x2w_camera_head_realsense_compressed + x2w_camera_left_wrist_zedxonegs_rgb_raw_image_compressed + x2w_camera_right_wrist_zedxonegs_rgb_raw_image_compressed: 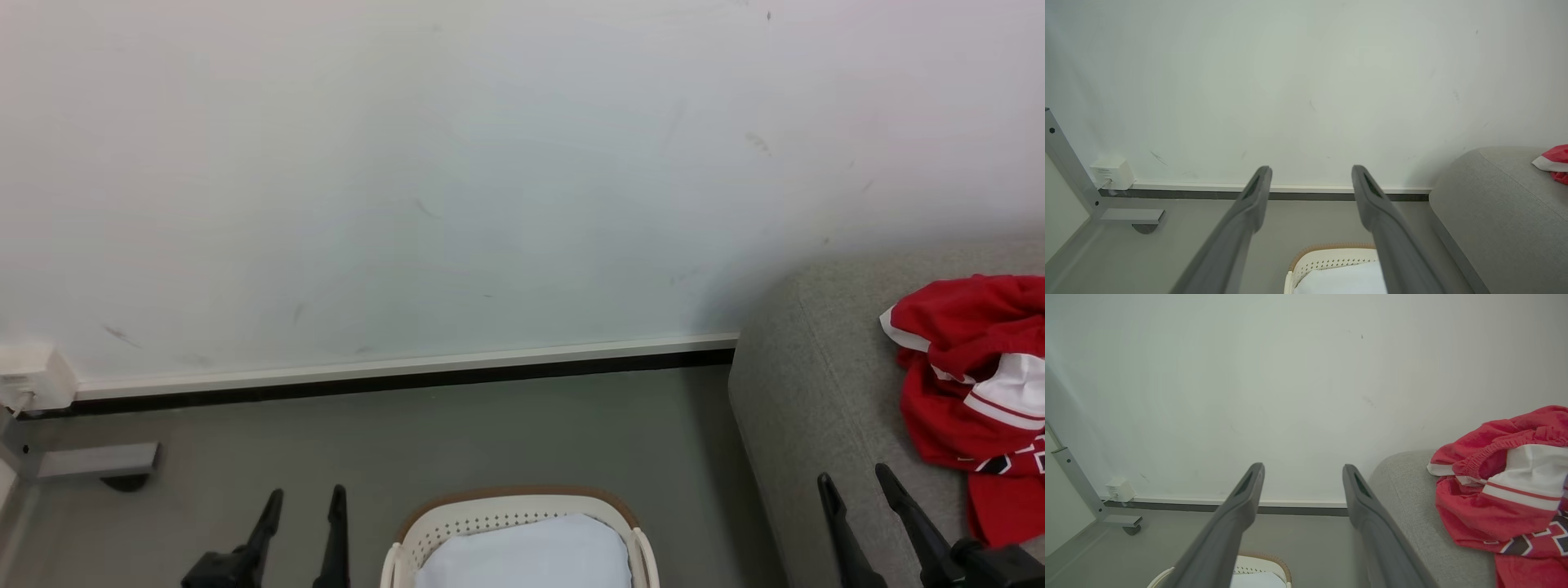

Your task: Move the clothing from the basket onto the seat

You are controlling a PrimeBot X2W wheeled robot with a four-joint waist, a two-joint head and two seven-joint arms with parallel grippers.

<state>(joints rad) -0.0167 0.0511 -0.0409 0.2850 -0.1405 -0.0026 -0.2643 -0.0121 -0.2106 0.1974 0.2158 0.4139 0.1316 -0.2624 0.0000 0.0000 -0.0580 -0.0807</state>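
nearest, the left gripper hovers at the lower left of the head view, its dark jaws apart with nothing between them. the right gripper hangs at the lower right over the front of the large grey woven sofa, its jaws likewise spread and empty. between the two grippers the small cream-white perforated plastic basket with a brown rim stands on the grey floor, a plain pale bluish-white cloth lying in it. further back on the right, the bright red garment with white stripes and panels lies crumpled on the sofa, near the right gripper but apart from it. at the far left a grey metal frame foot rests on the floor below a small white box. a white skirting strip runs along the scuffed pale wall behind.
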